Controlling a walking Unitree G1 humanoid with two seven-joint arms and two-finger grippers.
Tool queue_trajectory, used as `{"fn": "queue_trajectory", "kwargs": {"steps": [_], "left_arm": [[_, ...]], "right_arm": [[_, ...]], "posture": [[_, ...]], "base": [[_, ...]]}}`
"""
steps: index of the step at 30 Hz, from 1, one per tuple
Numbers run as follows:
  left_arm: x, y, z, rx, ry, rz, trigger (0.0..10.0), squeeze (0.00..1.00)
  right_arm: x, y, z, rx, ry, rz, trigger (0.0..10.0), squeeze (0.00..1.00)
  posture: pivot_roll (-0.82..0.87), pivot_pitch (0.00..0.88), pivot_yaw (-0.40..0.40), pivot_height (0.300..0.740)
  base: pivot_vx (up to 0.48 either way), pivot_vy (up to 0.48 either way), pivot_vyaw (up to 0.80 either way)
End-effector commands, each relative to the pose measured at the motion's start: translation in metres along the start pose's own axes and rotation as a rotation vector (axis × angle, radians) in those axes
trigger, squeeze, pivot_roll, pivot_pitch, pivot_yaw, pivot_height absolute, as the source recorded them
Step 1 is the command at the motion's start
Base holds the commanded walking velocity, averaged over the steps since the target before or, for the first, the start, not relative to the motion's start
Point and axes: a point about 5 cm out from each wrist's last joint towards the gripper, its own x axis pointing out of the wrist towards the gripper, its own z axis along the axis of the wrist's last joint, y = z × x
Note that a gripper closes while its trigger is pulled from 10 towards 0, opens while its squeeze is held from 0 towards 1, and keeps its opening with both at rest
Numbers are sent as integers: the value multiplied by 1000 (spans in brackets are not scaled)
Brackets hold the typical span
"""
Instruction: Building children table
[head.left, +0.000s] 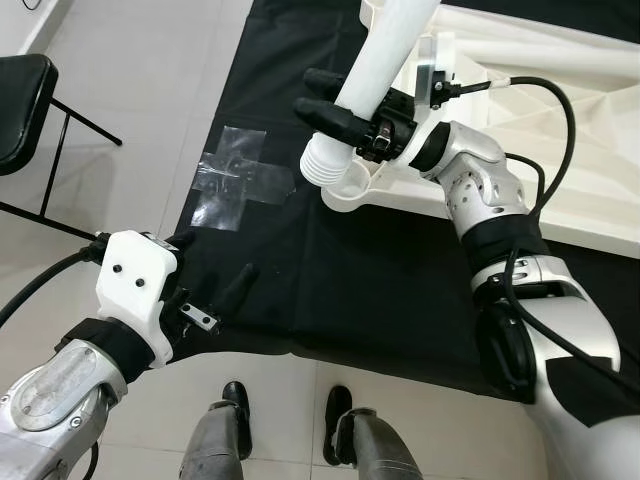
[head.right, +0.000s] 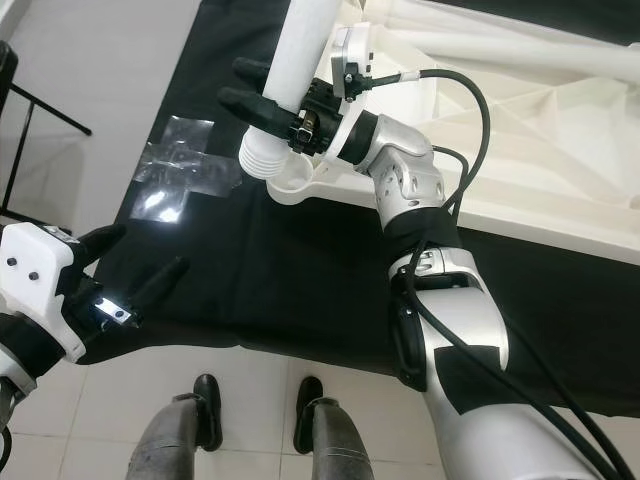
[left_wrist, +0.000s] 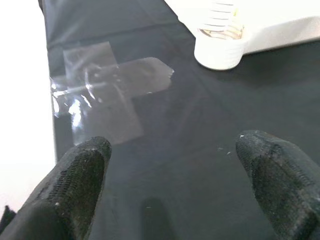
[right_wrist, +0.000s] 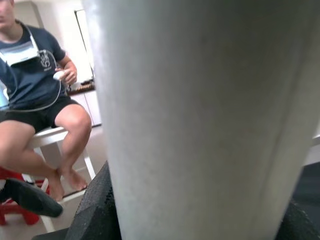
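you've got a white table leg (head.left: 375, 75) tilted, its ribbed threaded end (head.left: 325, 160) just above the round corner socket (head.left: 350, 188) of the white tabletop (head.left: 560, 130), which lies upside down on the black mat (head.left: 380, 270).

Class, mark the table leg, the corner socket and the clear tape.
Table leg (head.left: 385, 50), left eye view, white shaft.
Corner socket (head.left: 352, 190), left eye view, rim.
Clear tape (head.left: 235, 177), left eye view, centre of the cross.

Silver arms had black joint bands, looping black cables, white screwed wrist housing (head.left: 135, 285), black-fingered grippers, black feet.
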Motion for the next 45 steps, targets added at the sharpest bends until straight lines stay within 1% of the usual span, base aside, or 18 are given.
{"fn": "queue_trajectory", "kwargs": {"steps": [1,2,4,7,10,12,13,15,16,18,20,21,24,26,29,31,39,45], "left_arm": [[-5,-1,4,54,3,19,10000,0],[-6,1,5,81,4,39,10000,0],[-8,3,6,98,6,51,10000,0],[-7,8,8,143,9,71,10000,0],[-6,9,8,151,5,76,10000,0],[-4,9,8,161,-2,84,10000,0],[-4,9,8,161,-2,84,10000,0],[-2,7,7,161,-4,86,10000,0],[-2,7,7,161,-4,86,10000,0],[-1,5,7,161,-7,86,10000,0],[-1,5,7,161,-7,86,10000,0],[-1,4,7,159,-11,89,10000,0],[-1,3,7,160,-14,92,10000,0],[0,3,7,159,-17,95,10000,0],[0,2,6,156,-23,101,10000,0],[0,2,6,154,-28,107,10000,0],[1,1,6,156,-36,114,10000,0],[1,0,7,156,-39,115,10000,0]], "right_arm": [[-1,-1,10,-34,-49,16,10000,0],[-3,-1,13,-41,-62,32,10000,0],[-6,0,14,-52,-59,65,10000,0],[-12,9,11,-79,-2,195,10000,0],[-13,12,9,-82,19,232,10000,0],[-12,15,4,-103,86,293,10000,0],[-12,15,4,-103,86,293,10000,0],[-9,17,-1,-132,155,322,10000,0],[-9,17,-1,-132,155,322,10000,0],[-5,17,-8,-168,229,317,10000,0],[-5,17,-8,-168,229,317,10000,0],[-3,16,-11,-180,265,303,10000,0],[0,15,-13,-188,281,285,10000,0],[1,12,-10,-179,279,262,10000,0],[-2,7,-1,-134,225,236,10000,0],[-7,6,6,-86,172,267,10000,0],[-14,4,10,-40,149,291,10000,0],[-17,-1,9,-45,164,230,10000,0]], "posture": [[285,513,-40,740],[301,513,-28,740],[309,512,-20,740],[314,513,-11,740],[313,514,-9,740],[304,515,-14,740],[304,515,-14,740],[296,513,-21,740],[296,513,-21,740],[289,512,-29,740],[289,512,-29,740],[281,510,-36,740],[279,509,-41,740],[269,504,-54,740],[266,502,-62,740],[263,500,-67,740],[258,499,-71,740],[262,500,-70,740]], "base": [[0,0,0],[0,0,0],[0,0,0],[0,0,0],[0,0,0],[0,0,0],[0,0,0],[0,0,0],[0,0,0],[0,0,0],[0,0,0],[0,0,0],[0,0,0],[0,0,0],[0,0,0],[0,0,0],[0,0,0],[0,0,0]]}}
